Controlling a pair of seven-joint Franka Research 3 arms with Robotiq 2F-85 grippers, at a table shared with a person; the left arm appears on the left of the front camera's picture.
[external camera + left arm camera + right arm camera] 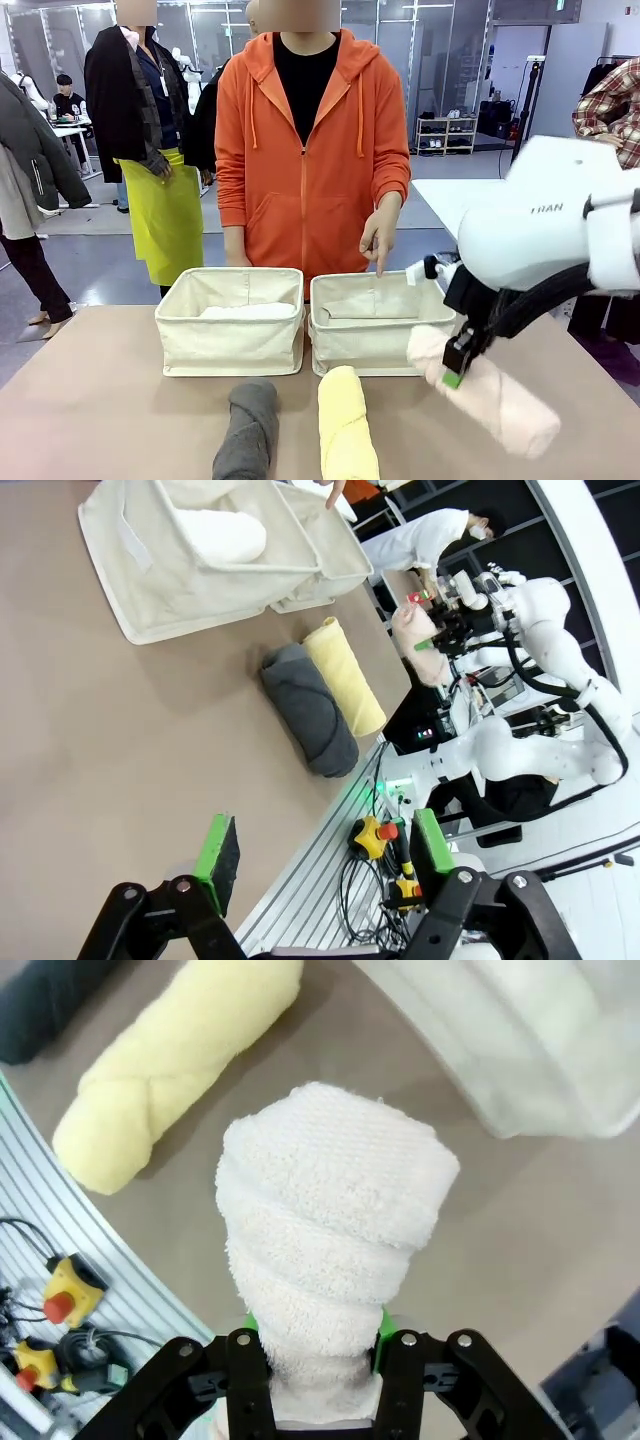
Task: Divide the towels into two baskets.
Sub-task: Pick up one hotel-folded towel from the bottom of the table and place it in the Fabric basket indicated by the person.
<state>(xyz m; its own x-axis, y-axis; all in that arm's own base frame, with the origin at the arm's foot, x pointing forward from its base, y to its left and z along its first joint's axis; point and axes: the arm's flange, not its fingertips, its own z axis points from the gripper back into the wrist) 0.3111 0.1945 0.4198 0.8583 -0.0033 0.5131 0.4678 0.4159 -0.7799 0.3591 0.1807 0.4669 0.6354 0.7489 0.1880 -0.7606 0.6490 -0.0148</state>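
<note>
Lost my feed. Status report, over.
Right tool shut on pink towel, aloft beside right basket. Left tool open, empty. Person's hand points at that basket.

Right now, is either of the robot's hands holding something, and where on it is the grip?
Yes. The right hand is clamped on the pale pink towel, around its middle. The left hand is open and holds nothing.

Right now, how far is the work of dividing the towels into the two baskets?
Done: the white towel lies in the left basket. In hand: the right tool is shut on the pink towel, held up near the right basket, where the person's hand points. Left: the grey towel and the yellow towel lie on the table.
</note>
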